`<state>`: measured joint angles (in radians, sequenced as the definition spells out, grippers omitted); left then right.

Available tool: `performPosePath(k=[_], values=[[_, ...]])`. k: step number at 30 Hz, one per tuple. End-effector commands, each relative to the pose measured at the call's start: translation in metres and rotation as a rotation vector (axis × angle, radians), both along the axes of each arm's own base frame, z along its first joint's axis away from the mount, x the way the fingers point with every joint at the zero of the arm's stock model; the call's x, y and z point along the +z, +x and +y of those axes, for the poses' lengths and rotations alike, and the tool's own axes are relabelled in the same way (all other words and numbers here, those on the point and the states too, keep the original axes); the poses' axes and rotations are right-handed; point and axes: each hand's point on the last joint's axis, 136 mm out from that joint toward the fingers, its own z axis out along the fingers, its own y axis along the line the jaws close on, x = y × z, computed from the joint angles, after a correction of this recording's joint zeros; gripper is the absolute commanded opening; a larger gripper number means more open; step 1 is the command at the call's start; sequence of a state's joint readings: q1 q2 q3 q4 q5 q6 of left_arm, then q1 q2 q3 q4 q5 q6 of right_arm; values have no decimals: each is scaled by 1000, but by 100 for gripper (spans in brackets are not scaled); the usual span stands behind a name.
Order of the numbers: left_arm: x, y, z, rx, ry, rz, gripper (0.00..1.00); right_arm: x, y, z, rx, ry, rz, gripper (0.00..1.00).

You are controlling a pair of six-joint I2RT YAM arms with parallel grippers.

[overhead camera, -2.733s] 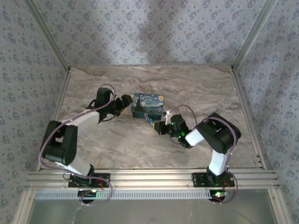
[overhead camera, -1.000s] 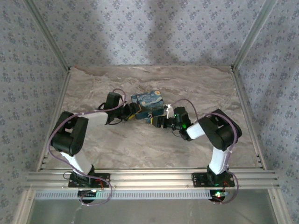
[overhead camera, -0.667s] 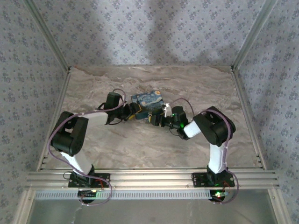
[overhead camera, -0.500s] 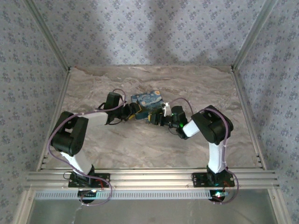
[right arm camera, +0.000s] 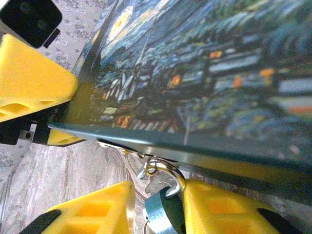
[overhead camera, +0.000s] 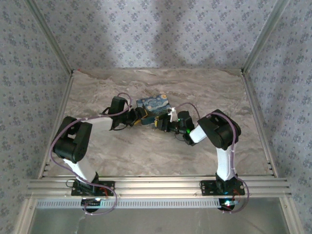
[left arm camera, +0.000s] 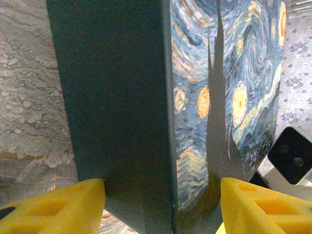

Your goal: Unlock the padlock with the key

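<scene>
Bracketing tiny blue metal padlock in right gripper, grip unclear.
Left gripper clamped dark starry-print box; padlock likely light, slick: pinch body.

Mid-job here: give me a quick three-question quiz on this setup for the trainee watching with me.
1. True or false: the padlock lies loose, apart from the box.
2. What stands between the left tool's fingers? A) a key B) a corner of the box C) the padlock
3. Fill in: the padlock's blue body sits between the ____ tool's fingers.

Key:
1. False: its shackle is hooked to the box's lower edge.
2. B.
3. Right: the right tool has it between its yellow fingers.
</scene>
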<state>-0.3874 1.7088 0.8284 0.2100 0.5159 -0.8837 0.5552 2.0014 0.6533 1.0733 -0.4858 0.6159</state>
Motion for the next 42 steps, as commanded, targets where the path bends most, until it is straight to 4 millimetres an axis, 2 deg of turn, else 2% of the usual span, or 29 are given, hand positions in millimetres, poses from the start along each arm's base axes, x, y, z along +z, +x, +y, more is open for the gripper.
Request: performPosePath(k=[1, 7, 13, 27, 42], values=[[-16, -15, 4, 3, 43, 70, 62, -7, -3, 0, 0, -9, 17, 27], [-17, -16, 5, 4, 44, 71, 62, -8, -2, -3, -12, -12, 21, 11], [-16, -18, 7, 8, 48, 69, 62, -4, 0, -7, -41, 3, 33, 1], [-14, -32, 4, 16, 50, 63, 63, 18, 6, -22, -160, 98, 41, 0], [-11, -38, 5, 25, 52, 55, 66, 24, 10, -40, -243, 126, 47, 0]])
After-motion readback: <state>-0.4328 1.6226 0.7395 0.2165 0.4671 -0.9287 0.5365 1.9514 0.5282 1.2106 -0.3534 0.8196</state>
